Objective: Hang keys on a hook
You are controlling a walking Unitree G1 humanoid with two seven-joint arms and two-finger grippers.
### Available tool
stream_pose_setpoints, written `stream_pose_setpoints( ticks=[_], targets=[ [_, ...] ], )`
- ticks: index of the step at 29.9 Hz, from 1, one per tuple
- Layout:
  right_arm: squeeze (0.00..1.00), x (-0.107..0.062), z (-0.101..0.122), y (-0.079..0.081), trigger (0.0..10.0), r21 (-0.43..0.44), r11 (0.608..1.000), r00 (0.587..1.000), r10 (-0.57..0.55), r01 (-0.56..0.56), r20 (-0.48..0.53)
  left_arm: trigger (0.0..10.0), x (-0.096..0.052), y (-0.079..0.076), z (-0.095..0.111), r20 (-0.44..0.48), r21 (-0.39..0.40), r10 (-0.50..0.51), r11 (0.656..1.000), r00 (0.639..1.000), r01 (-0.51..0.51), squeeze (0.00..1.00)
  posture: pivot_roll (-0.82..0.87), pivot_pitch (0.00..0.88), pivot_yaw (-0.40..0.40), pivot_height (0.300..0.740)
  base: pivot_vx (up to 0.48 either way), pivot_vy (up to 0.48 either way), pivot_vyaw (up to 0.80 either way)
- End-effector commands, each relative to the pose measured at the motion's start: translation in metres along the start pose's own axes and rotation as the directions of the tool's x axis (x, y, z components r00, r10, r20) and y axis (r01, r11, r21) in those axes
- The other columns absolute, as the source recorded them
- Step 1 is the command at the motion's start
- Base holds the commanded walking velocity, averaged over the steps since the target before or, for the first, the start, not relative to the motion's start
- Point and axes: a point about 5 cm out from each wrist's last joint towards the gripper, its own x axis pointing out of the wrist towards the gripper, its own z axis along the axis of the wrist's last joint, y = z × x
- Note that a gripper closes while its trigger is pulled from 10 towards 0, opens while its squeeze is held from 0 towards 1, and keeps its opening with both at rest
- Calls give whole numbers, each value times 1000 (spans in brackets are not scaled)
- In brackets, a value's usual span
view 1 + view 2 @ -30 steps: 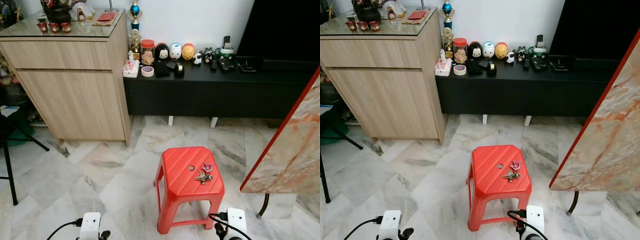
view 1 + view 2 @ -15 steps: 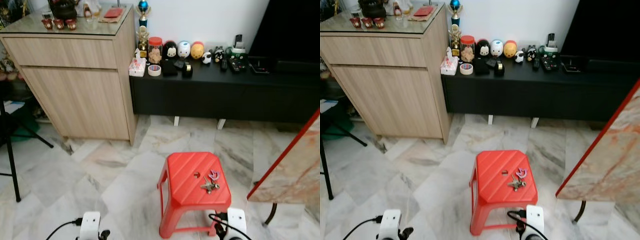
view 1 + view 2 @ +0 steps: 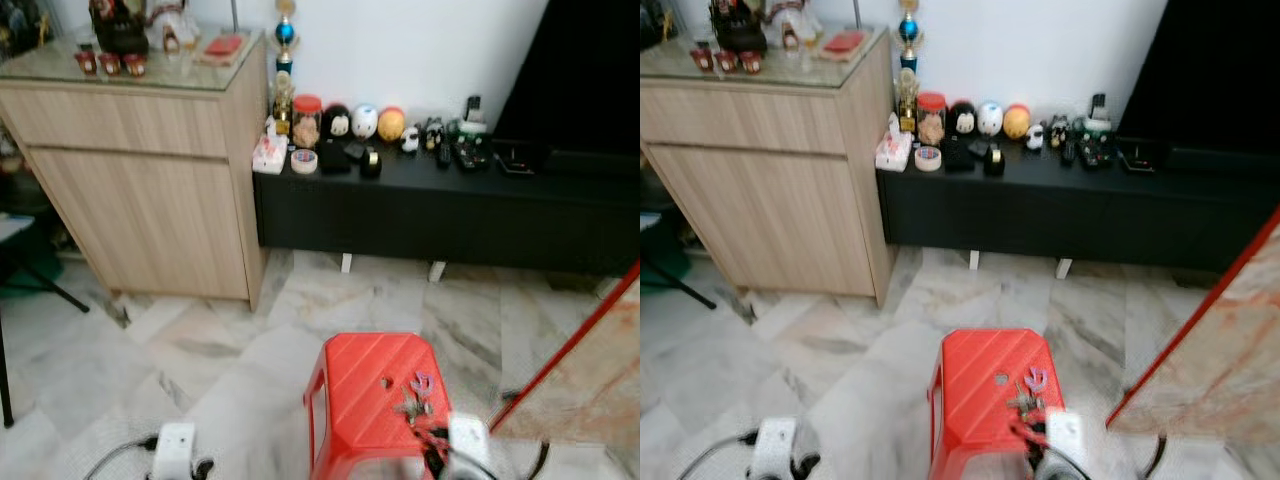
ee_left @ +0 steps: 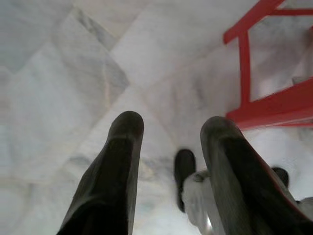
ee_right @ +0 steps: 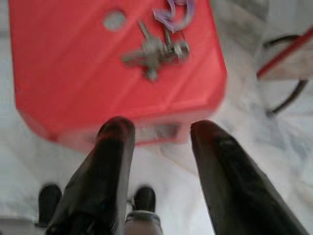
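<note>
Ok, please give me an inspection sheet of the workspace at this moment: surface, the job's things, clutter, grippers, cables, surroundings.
Surface: red plastic stool on a marble floor; its top has a small round hole.
Job's things: keys with a purple tag lie on the stool top, near the hole. Hook: nothing seen.
Clutter: nothing else seen on the stool.
Grippers: right gripper open, fingers apart, near the stool's edge, short of the keys. Left gripper open over the floor beside the stool.
Cables: black cables at both wrists.
Surroundings: wooden cabinet, black low console carrying figurines, a jar and tape; a tilted marble-patterned panel on the right.
</note>
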Motion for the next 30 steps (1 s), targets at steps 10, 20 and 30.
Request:
stream_pose_setpoints(
  ticks=[10,20,30],
  targets=[
    [0,4,59,9,10000,-101,993,961,90,-65,262,10000,5,-11,49,250,13,-44,999,967,43,0,109,7,-52,740,0,0,0],
    [0,-12,125,13,10000,-30,998,787,69,-64,613,10000,-2,-13,109,536,-17,-68,996,841,92,0,93,9,-50,740,0,0,0],
    [0,-35,129,14,10000,-84,996,675,82,-30,733,10000,-28,-11,109,681,41,-127,990,721,135,0,77,6,-53,740,0,0,0]
  ],
)
